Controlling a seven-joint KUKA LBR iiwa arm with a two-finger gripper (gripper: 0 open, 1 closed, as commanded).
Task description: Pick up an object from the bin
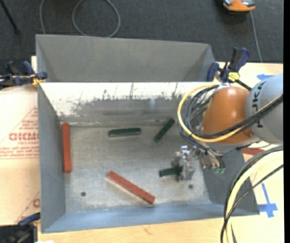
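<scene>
My gripper is low in the bin, near its right wall, at the end of a short dark green bar. I judge the pick begun but not done: the bar looks to be lying on the floor, so the lift is left. Whether the gripper is open or clamped on it I cannot tell, because the orange wrist cover and cables crowd that spot. The other bars lie well apart from it.

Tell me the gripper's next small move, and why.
Probably ease straight down onto the short green stick, whose end lies at the gripper, clear of the red bar; whether it is gripped yet cannot be seen.
</scene>
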